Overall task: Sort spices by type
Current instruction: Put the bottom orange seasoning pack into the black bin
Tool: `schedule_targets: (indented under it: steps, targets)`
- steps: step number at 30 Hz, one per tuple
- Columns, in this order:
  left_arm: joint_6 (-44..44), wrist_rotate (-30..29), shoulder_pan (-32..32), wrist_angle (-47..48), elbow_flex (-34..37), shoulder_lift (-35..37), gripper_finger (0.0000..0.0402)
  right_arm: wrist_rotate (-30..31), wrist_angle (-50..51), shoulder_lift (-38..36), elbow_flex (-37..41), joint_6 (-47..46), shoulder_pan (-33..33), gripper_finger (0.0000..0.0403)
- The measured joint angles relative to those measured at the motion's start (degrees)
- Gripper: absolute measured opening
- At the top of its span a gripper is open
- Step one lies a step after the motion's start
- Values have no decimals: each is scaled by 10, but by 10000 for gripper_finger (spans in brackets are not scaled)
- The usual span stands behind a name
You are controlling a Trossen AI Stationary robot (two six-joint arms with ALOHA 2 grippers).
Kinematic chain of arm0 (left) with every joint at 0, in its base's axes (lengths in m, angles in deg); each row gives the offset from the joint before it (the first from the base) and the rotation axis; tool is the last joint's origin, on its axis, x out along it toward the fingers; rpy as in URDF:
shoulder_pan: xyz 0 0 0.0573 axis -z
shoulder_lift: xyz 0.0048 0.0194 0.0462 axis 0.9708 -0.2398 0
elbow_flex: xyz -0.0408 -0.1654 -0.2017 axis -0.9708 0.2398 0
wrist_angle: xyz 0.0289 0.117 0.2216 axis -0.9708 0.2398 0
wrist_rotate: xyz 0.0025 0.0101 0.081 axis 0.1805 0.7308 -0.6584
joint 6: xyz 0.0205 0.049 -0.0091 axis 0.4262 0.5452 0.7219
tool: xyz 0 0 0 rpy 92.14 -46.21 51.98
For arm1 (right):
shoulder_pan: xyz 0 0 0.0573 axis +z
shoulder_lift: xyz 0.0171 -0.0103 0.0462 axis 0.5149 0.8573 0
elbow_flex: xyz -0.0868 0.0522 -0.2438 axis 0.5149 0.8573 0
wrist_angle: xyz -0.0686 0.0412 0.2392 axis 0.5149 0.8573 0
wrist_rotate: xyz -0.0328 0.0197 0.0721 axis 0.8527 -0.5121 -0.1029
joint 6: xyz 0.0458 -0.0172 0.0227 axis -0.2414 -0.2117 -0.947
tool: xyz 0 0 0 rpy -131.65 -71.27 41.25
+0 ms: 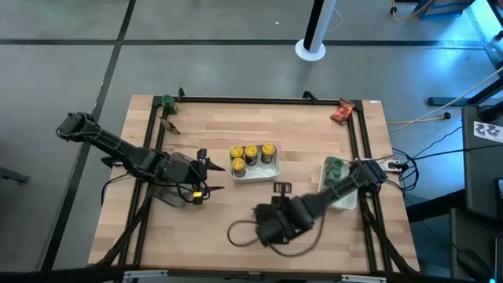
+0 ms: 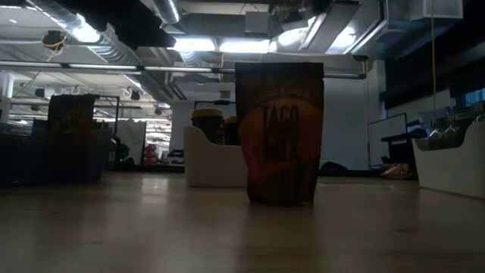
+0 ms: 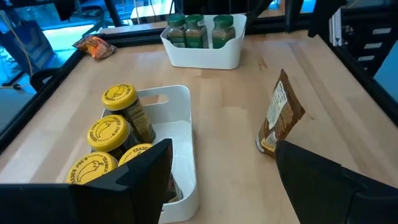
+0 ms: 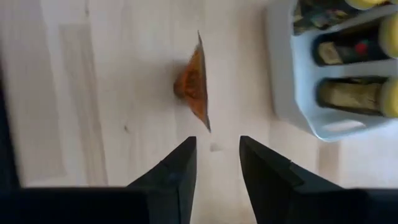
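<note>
While sorting is well along, some of it is left. On the desk [image 1: 204, 228], the white tray [image 1: 253, 170] just ahead of the left hand [image 1: 206, 172] holds the yellow-lid jars [image 1: 251, 154]; that hand is spread and empty. Beyond it, the second tray [image 3: 205, 55] holds the green-lid jars [image 3: 199, 28]. One packet [image 4: 193, 84] stands loose just ahead of the right hand [image 4: 217, 155], whose fingers are parted, holding nothing. Another packet [image 1: 342, 112] lies far off at a desk corner, unsorted.

Two dark jointed arms, black cables looped alongside; right tool [image 4: 217, 163] fingers flat, black, wedge-shaped.
</note>
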Motion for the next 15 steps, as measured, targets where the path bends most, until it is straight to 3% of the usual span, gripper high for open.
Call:
schedule_targets:
  steps: [6, 15]
  targets:
    - [-46, 57, 0, -35, 0, -37, 267, 98, 11, -9, 3, -69, 58, 121]
    - [-37, 78, 1, -136, -35, -166, 267, 213, 9, -27, 11, -148, 129, 121]
